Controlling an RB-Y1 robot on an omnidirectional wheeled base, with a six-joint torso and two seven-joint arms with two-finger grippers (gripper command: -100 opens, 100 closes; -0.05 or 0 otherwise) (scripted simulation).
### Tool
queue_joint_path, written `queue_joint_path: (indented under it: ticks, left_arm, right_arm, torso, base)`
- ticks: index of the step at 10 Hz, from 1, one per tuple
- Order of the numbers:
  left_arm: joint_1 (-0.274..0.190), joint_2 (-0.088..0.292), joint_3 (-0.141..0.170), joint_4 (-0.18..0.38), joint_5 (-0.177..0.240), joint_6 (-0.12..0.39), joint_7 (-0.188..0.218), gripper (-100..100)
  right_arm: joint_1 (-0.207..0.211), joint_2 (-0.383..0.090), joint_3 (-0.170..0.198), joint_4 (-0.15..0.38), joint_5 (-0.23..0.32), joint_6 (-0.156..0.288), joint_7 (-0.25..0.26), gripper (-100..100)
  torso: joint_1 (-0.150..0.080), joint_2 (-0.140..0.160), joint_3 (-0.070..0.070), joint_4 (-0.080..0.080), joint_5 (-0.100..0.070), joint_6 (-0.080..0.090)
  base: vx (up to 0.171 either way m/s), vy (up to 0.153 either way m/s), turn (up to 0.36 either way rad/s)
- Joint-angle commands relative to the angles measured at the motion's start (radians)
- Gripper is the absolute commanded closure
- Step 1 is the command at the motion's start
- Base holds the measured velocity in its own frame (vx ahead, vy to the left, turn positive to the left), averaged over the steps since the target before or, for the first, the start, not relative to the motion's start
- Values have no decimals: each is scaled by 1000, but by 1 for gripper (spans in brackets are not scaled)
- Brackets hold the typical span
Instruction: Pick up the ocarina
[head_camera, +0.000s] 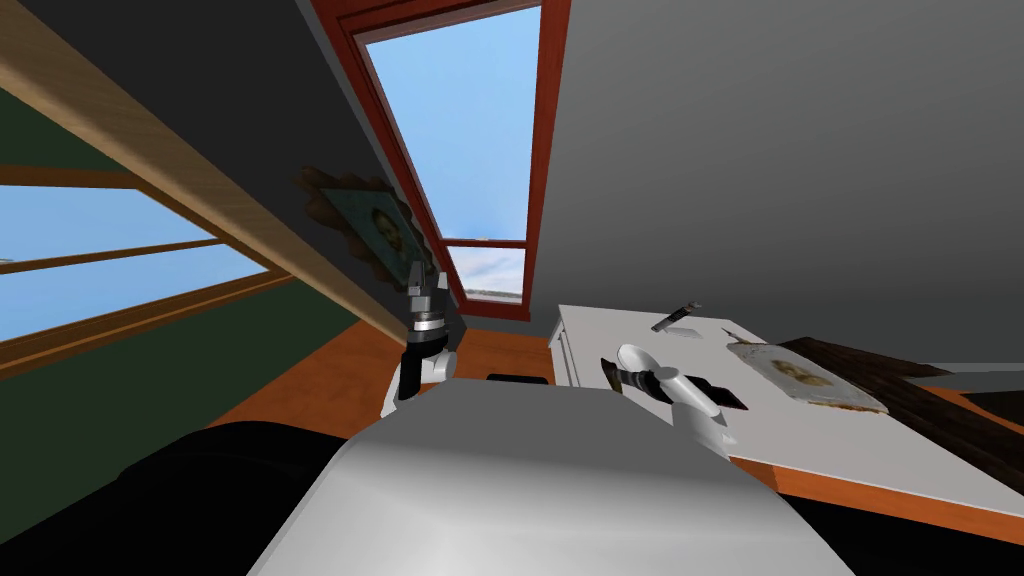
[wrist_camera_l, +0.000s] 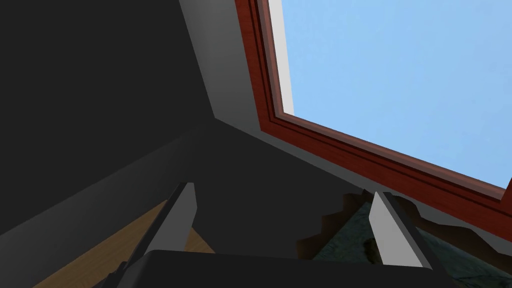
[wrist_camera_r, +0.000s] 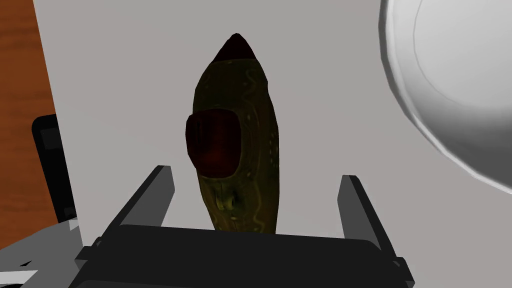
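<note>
Right gripper (wrist_camera_r: 255, 174) is held wide open astride the ocarina (wrist_camera_r: 235, 125) near the table (wrist_camera_r: 125, 75) edge, presumably to pinch its narrow sides.

A dark olive-green ocarina (wrist_camera_r: 235, 150), long and tapering to a dark red pointed tip, with a rounded dark red patch and faint pale markings. It lies flat on a white table top (wrist_camera_r: 115, 75), its blunt end between the spread fingers of the right gripper (wrist_camera_r: 255, 174), touching neither.
</note>
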Motion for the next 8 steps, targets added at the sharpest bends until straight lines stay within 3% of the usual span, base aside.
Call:
queue_joint_path:
  ticks: [1,3,4,5,6,7,8]
  left_arm:
    - [0,0,0,0,0,0,0,0]
    - [0,0,0,0,0,0,0,0]
    - [0,0,0,0,0,0,0,0]
    - [0,0,0,0,0,0,0,0]
    - [0,0,0,0,0,0,0,0]
    - [0,0,0,0,0,0,0,0]
    - [0,0,0,0,0,0,0,0]
  right_arm:
    - [-16,6,-18,13,15,5,30,-100]
    - [-74,22,-76,67,61,15,94,-100]
    - [-74,22,-76,67,61,15,103,-100]
    - [-103,29,-106,95,84,20,140,-100]
    - [-87,27,-91,78,73,17,117,-100]
    - [-89,28,-93,79,75,19,123,100]
    - [-88,28,-93,79,74,19,123,100]
  torso:
    - [0,0,0,0,0,0]
    - [0,1,0,0,0,0]
    - [0,0,0,0,0,0]
    - [0,1,0,0,0,0]
    - [0,1,0,0,0,0]
    - [-1,2,1,0,0,0]
    - [-2,2,1,0,0,0]
  base:
    - [27,24,-42]
    - [28,24,-111]
    - [27,22,-74]
    - [25,18,-106]
    - [12,12,-25]
    - [0,0,0]
    - [0,0,0]
